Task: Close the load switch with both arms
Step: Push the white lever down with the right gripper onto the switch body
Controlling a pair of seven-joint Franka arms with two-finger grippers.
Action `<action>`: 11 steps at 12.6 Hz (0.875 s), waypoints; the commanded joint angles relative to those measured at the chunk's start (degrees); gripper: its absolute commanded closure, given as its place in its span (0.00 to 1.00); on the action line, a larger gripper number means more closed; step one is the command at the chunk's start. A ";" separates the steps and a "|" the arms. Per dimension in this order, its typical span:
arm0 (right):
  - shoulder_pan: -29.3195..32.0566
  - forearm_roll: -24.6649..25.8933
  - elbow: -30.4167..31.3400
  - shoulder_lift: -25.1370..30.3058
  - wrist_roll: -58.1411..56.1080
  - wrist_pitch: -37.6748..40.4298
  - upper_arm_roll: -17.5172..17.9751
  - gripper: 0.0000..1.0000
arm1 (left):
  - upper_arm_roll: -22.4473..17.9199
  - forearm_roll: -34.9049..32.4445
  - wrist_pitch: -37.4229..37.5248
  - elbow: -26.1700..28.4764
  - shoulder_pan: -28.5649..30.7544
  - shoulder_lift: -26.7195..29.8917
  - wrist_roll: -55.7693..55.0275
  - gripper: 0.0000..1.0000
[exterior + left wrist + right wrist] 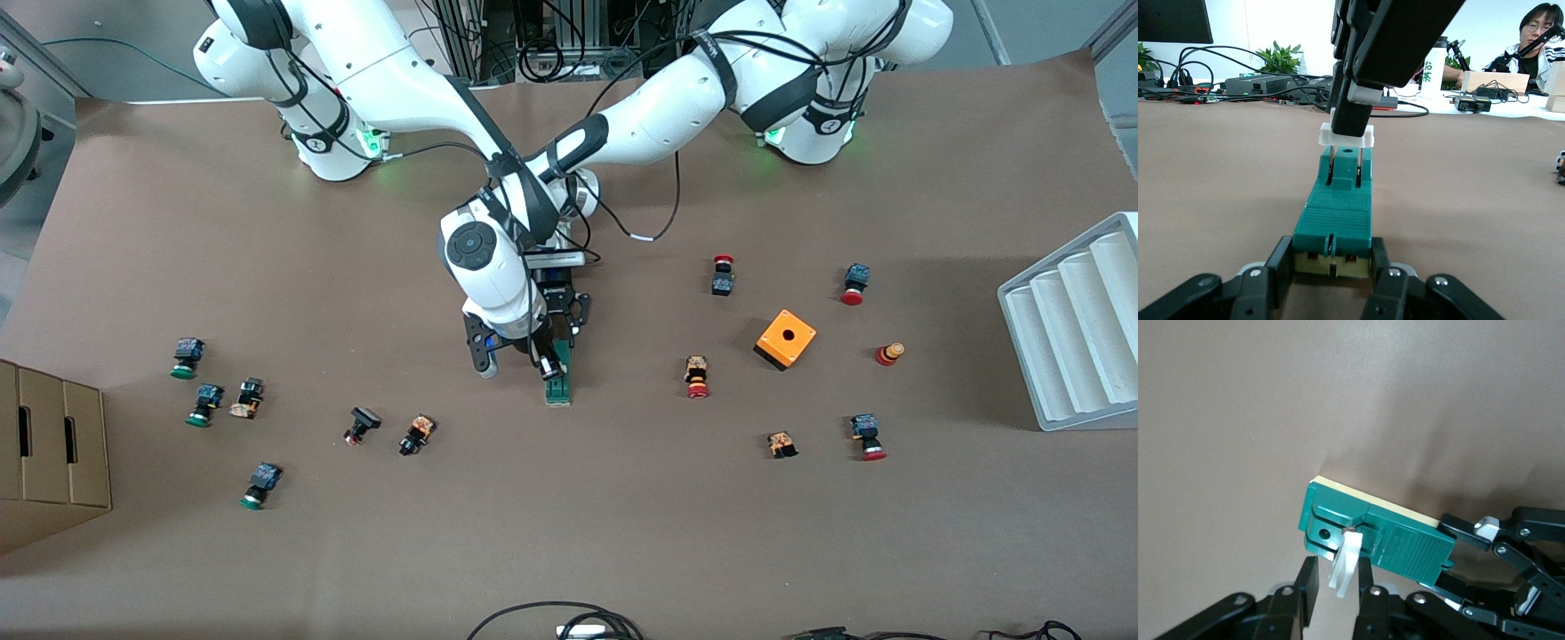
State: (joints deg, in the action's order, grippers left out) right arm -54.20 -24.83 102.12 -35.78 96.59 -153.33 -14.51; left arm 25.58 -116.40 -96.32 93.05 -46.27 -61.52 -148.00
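The load switch (558,389), a narrow green block on a cream base, lies on the brown table near its middle. My left gripper (564,342) is shut on the switch's end farther from the front camera; in the left wrist view (1331,257) its fingers (1281,257) clamp both sides of the switch (1335,220). My right gripper (547,363) reaches down over the switch's nearer end. Its fingertips straddle the raised white piece (1345,563), which stands on two metal blades (1346,135). One finger (1365,580) touches it; a gap shows at the other.
An orange square box (786,339) sits toward the left arm's end, with several red-capped push buttons around it. Green-capped and black buttons lie toward the right arm's end, near a cardboard box (44,444). A grey ribbed tray (1067,329) stands at the table's edge.
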 commanded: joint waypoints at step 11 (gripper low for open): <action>1.82 -1.28 -6.49 -4.21 -1.14 -0.04 -0.43 0.76 | 0.18 -0.67 0.08 -1.47 -0.14 -2.20 0.08 0.46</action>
State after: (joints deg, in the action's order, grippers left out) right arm -52.86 -24.83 98.98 -37.30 96.59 -153.33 -14.64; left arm 25.58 -116.47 -96.29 93.04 -46.27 -61.58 -147.96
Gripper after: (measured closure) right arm 0.758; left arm 0.467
